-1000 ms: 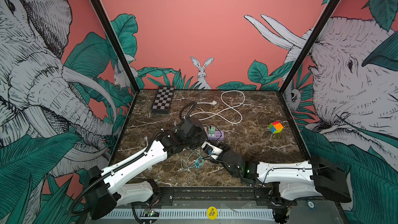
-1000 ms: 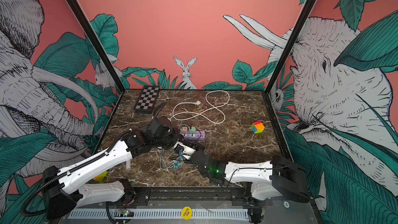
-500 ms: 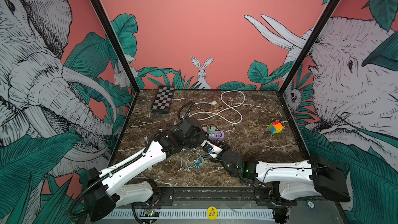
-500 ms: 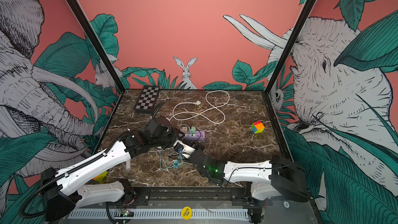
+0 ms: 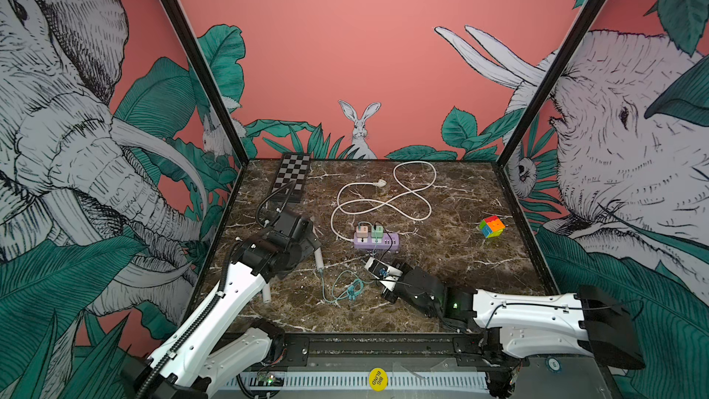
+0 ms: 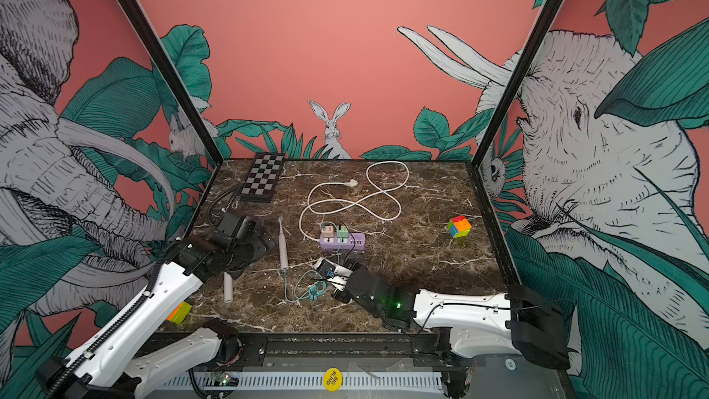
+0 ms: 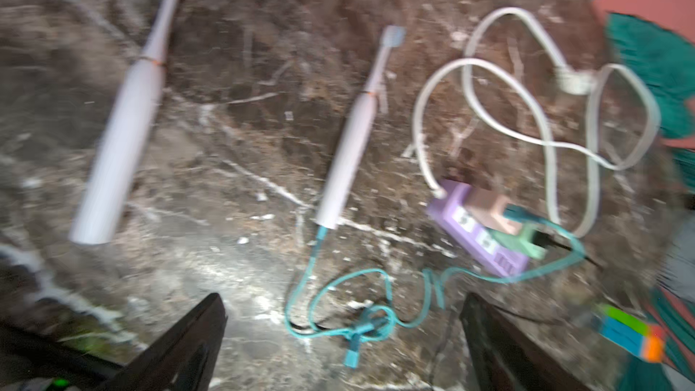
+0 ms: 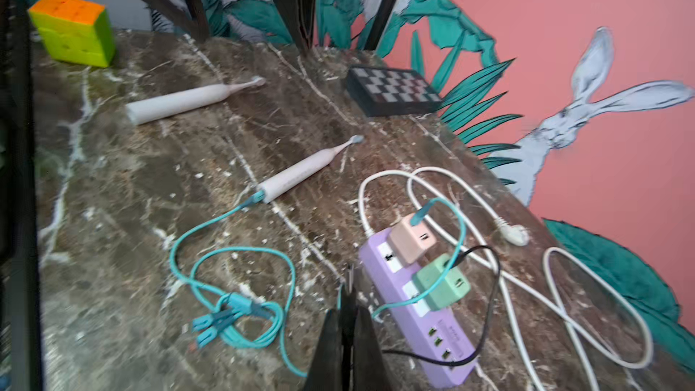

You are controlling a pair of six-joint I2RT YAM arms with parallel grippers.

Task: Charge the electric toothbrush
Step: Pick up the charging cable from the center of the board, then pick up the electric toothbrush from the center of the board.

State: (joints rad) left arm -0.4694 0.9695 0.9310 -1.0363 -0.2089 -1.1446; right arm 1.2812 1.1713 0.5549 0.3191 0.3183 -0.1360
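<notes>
The pale pink electric toothbrush (image 6: 283, 249) lies flat on the dark brown marble table (image 6: 422, 224), bristles towards the back wall, between the left arm and a lilac power strip (image 8: 440, 336). A teal charging cable (image 8: 240, 308) is plugged into its base, gathers in a loose tied bundle, and runs on to a pink cube adapter (image 8: 410, 242) seated in the strip. The left gripper (image 7: 342, 300) hangs just beside the toothbrush with its black fingers spread wide apart, gripping nothing; its wrist view is blurred. The right gripper (image 8: 349, 287) hangs well above the table in front of the strip, fingers pressed together and empty. A second pale toothbrush (image 8: 180, 101) without a cable lies nearer the left edge of the table. A multicoloured puzzle cube (image 5: 492, 226) and a small chequered board (image 5: 290, 176) stand well apart from all this.
</notes>
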